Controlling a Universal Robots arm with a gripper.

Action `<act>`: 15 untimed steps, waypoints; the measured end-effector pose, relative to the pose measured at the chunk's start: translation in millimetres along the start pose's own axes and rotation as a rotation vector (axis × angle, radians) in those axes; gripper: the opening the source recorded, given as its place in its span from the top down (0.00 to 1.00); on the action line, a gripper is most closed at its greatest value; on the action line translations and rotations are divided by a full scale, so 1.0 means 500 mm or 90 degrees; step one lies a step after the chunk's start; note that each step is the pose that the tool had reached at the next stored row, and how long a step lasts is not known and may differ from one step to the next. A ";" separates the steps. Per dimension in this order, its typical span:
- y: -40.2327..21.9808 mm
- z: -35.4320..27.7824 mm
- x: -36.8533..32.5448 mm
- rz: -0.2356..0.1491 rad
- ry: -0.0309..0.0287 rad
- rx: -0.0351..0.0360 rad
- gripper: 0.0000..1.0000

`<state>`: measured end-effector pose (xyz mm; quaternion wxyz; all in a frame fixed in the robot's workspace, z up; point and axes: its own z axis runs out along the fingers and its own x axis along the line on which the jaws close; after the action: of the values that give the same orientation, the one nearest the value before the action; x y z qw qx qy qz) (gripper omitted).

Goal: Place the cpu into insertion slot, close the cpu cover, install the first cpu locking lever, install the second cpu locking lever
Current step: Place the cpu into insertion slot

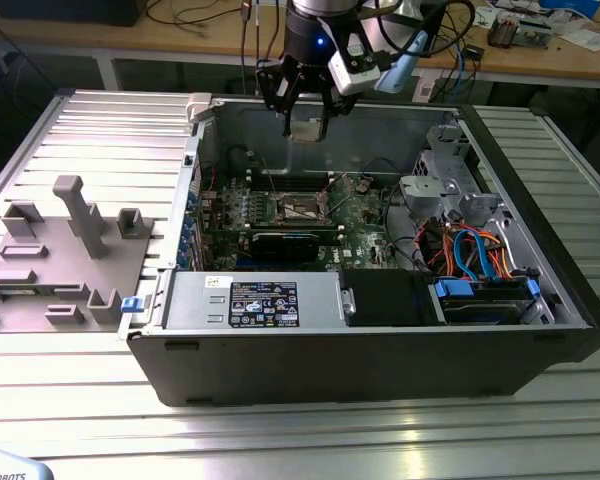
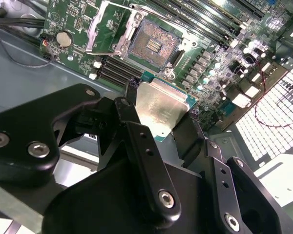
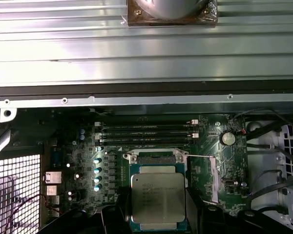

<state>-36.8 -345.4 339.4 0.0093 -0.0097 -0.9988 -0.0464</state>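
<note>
Cpu (image 2: 158,109), a small flat square silver-topped chip, hangs clamped in the black gripper (image 2: 163,103) at the second wrist view's centre, apart from the dark square insertion slot (image 2: 154,44) at upper centre; placement is in hand, and seating likely calls for squared edges.

Workshop | ribbed metal bench (image 1: 280,440) | cable-strewn wooden desk (image 1: 550,62) | opened computer case (image 1: 360,365)

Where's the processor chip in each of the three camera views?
Exterior view: chip held in the gripper, above the socket.
Second wrist view: chip gripped at its edges, just short of the socket.
First wrist view: chip in front of the socket, hiding most of it.
Shared landmark: the open socket.
</note>
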 end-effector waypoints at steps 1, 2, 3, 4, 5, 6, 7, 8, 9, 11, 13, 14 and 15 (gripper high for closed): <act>0.000 0.001 0.000 -0.005 0.0004 0.0001 0.46; 0.000 0.002 0.000 -0.010 0.0009 0.0002 0.46; 0.000 0.003 0.000 -0.011 0.0010 0.0002 0.46; 0.000 0.005 0.000 -0.011 0.0010 0.0002 0.46; -0.001 0.006 0.000 -0.011 0.0010 0.0002 0.46; -0.001 0.007 0.000 -0.011 0.0010 0.0002 0.46; -0.001 0.007 0.000 -0.011 0.0010 0.0002 0.46; -0.001 0.008 0.000 -0.011 0.0010 0.0002 0.46; -0.001 0.009 0.000 -0.011 0.0010 0.0002 0.46; -0.001 0.010 0.000 -0.011 0.0010 0.0002 0.46; -0.001 0.011 0.000 -0.011 0.0010 0.0002 0.46; -0.001 0.012 0.000 -0.011 0.0010 0.0002 0.46; -0.001 0.012 0.000 -0.011 0.0010 0.0002 0.46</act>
<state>-36.8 -345.4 333.4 0.0097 -0.0013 -0.9989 -0.0463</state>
